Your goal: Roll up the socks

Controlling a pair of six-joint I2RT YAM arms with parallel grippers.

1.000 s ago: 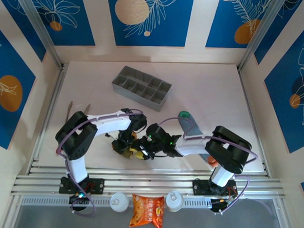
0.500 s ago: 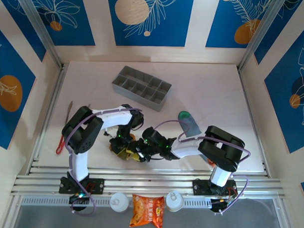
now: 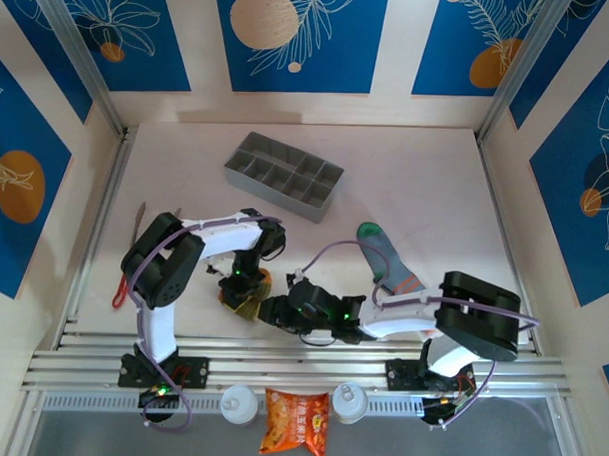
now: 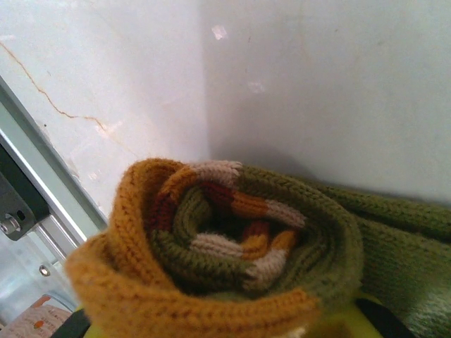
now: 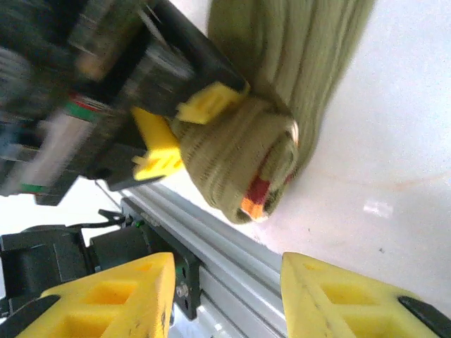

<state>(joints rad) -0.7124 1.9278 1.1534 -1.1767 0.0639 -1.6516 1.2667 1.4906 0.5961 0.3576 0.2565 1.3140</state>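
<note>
From the top camera we see the left gripper [image 3: 244, 289] clamped down on the olive sock [image 3: 248, 300], which is wound into a tight roll on the white table [image 3: 427, 172]. The right gripper [image 3: 279, 312] sits just right of that roll, and we cannot tell its spread from here. The grey-blue sock [image 3: 389, 256] lies flat well to the roll's right. The grey tray [image 3: 284, 175] stands farther back with bare table between, the aluminium rail [image 3: 300, 353] runs just nearward of the roll, and a snack packet [image 3: 296, 423] lies farther nearward. At the left wrist we look into the olive sock's [image 4: 225, 239] spiral end, orange band outermost, the rail [image 4: 42, 176] close at its left. At the right wrist, the right gripper [image 5: 225, 271] stands wide apart, holding nothing and pointing at the olive sock [image 5: 239, 169], which the left gripper [image 5: 184, 134] pinches from both sides. The rail [image 5: 211, 260] crosses between the roll and our spread fingers.
</note>
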